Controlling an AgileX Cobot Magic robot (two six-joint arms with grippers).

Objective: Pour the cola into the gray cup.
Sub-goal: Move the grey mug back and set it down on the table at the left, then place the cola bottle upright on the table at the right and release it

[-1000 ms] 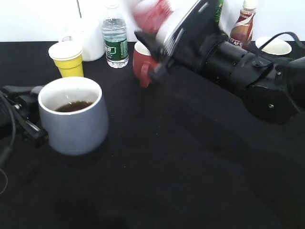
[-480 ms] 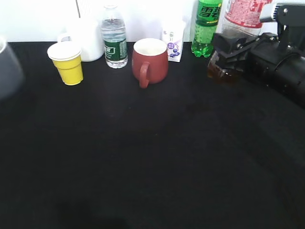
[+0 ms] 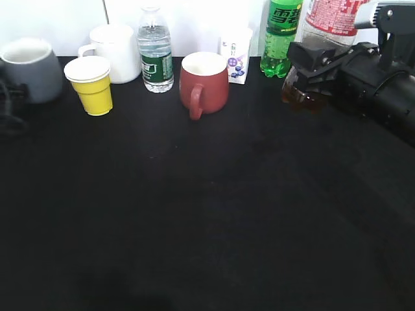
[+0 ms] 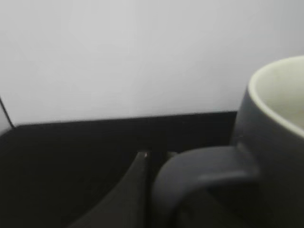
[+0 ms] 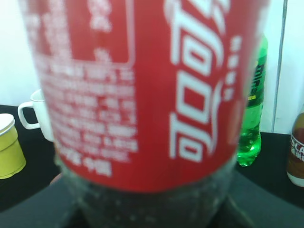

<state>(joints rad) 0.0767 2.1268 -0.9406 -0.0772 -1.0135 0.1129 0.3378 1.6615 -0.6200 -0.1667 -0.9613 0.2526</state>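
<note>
While my right gripper [image 3: 318, 65] squeezes the cola [image 3: 324, 39] upright at the back right edge so nothing spills, my left gripper's grip on the gray cup [image 3: 29, 68] is hidden.

Exterior bright, black table [image 3: 207, 214] underexposed; both wrist views soft, cola [image 5: 142, 85] label blurred.

cola [image 3: 334, 16] top cut off, label blurred
</note>
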